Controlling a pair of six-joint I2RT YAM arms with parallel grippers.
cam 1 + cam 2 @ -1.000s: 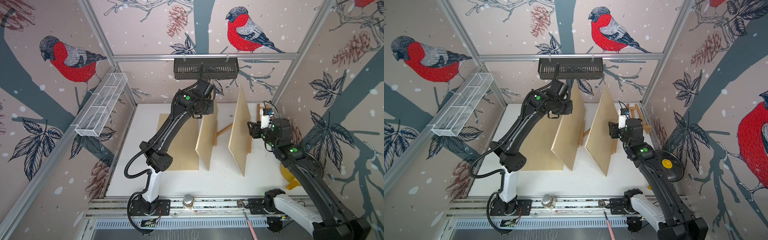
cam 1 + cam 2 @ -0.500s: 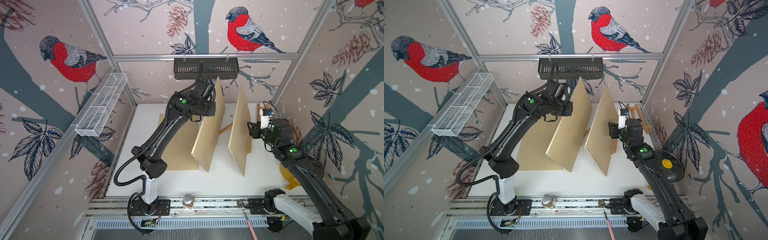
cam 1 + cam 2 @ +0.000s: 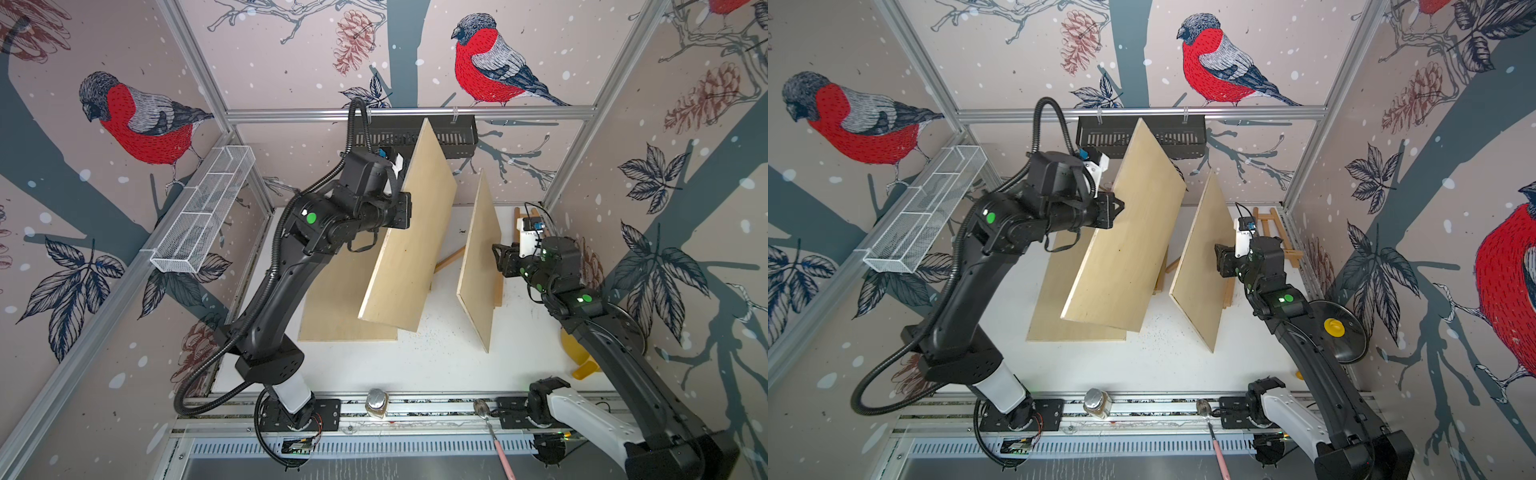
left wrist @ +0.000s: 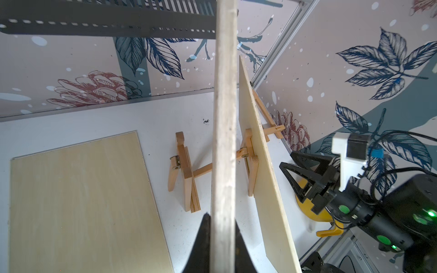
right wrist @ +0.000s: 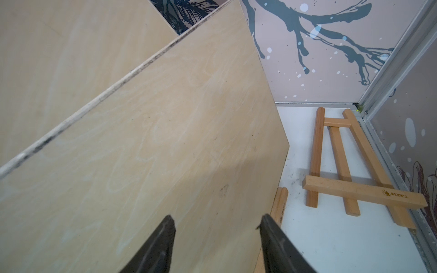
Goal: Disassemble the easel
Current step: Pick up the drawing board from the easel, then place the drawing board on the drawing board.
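My left gripper (image 3: 405,212) (image 4: 222,217) is shut on the edge of a pale plywood board (image 3: 409,249) (image 3: 1125,253). The board hangs tilted in the air above the table. Below it stands a small bare wooden easel (image 4: 186,175). A second board (image 3: 480,266) (image 5: 165,141) leans upright on another easel (image 4: 250,160). My right gripper (image 3: 498,257) (image 5: 216,222) is open just beside that board's face, with nothing between its fingers. A third easel (image 5: 343,170) (image 3: 1273,232) lies flat in the back right corner.
A third board (image 3: 332,307) lies flat on the white table at the left. A black basket (image 3: 457,137) hangs on the back rail and a white wire basket (image 3: 203,216) on the left wall. A yellow-knobbed lid (image 3: 1337,328), a jar (image 3: 376,401) and a spoon (image 3: 494,432) sit near the front.
My left arm has lifted its board off the middle easel and tilted it, the top swinging toward the left. The right arm and its board have not moved.
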